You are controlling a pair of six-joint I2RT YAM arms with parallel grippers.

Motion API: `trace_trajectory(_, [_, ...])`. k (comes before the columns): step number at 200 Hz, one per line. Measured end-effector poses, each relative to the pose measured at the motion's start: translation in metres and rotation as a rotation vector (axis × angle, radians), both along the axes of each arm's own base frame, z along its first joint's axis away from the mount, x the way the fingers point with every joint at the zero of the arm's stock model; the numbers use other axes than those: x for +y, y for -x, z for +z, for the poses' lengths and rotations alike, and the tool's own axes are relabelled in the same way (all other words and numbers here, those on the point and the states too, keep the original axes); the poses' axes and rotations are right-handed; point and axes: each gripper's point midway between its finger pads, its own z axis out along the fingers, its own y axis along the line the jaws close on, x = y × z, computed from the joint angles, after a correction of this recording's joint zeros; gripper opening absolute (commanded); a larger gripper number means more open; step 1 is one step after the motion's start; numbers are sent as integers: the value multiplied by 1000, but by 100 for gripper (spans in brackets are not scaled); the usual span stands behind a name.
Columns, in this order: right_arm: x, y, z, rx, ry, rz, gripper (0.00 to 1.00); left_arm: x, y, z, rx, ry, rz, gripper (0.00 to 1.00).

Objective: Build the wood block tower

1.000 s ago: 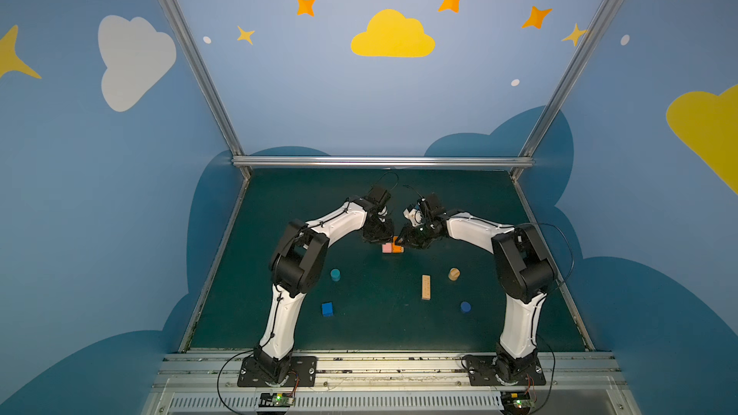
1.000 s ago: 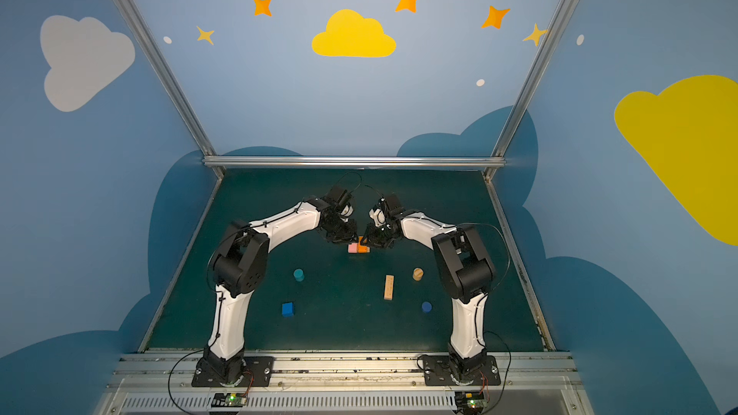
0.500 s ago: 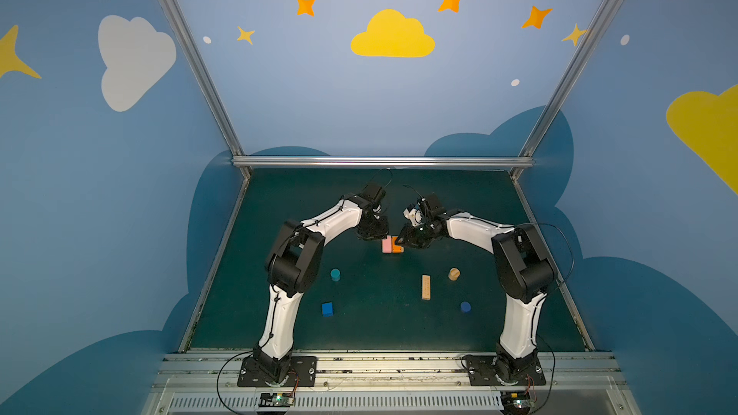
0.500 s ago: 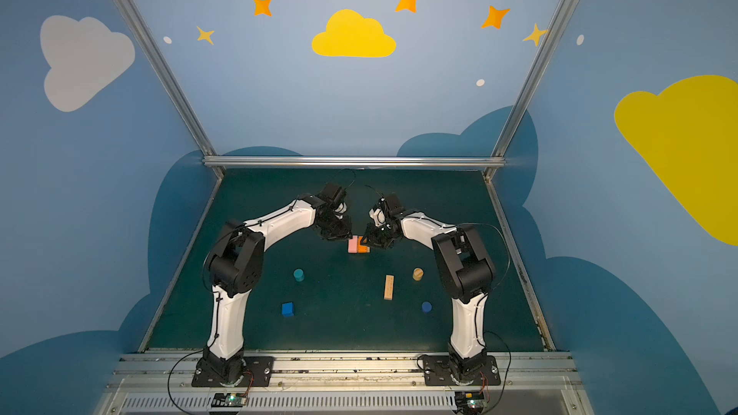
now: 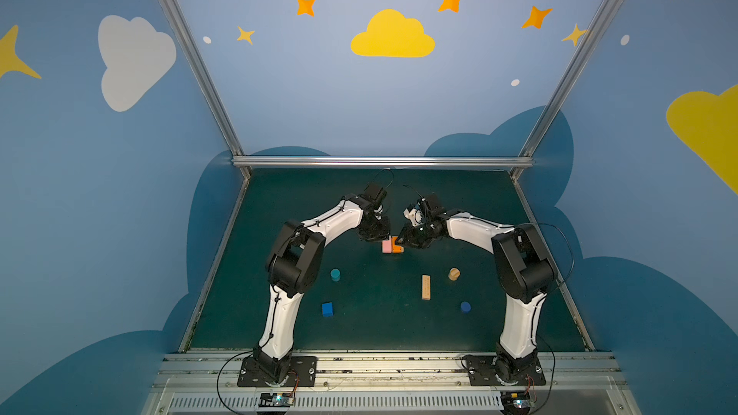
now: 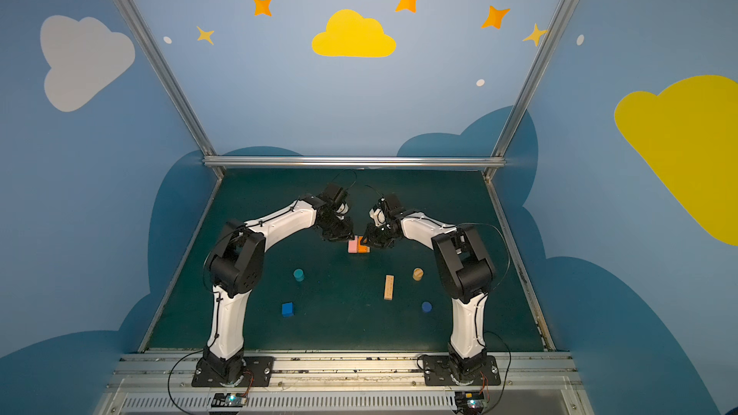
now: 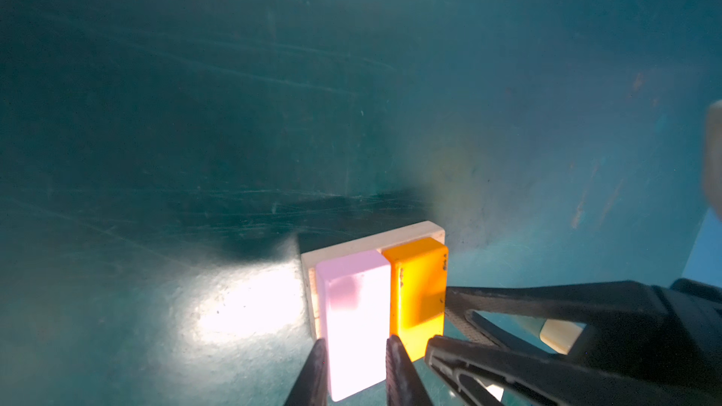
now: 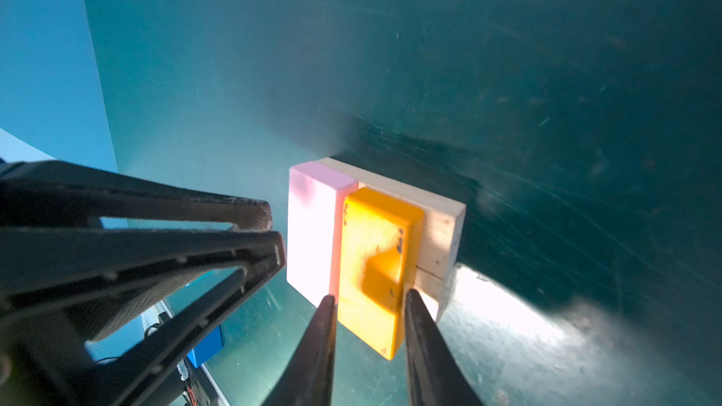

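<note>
Wood block tower (image 5: 391,245) is standing two layers high just below frame centre in both top views, on the dark green bench (image 5: 399,337). Its pink bar (image 7: 353,322) and orange bar (image 7: 418,290) are lying side by side, touching, across tan wood bars (image 8: 441,228) underneath.

Left end effector (image 7: 357,349) is open near the pink bar, not holding it. Right end effector (image 8: 369,300) is open near the orange bar likewise.

Lying loose toward the lower frame:
- Left: teal cylinder (image 5: 335,274), blue cube (image 5: 327,309).
- Right: tan bar (image 5: 426,287), tan cylinder (image 5: 453,273), dark-blue cylinder (image 5: 465,307).

All are sitting well apart from the tower.
</note>
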Motion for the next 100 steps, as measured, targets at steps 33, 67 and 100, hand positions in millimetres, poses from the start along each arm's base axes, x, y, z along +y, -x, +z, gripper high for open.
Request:
trace_trajectory(33, [0,0,0,0,0,-1,30,-1,1,-2,3,-1,-3,27])
trace_trajectory(67, [0,0,0,2,0,-3,30,-1,2,-9,19,-6,-2,27])
trace_trajectory(100, [0,0,0,4,-1,-6,30,-2,3,-15,32,-9,-4,27])
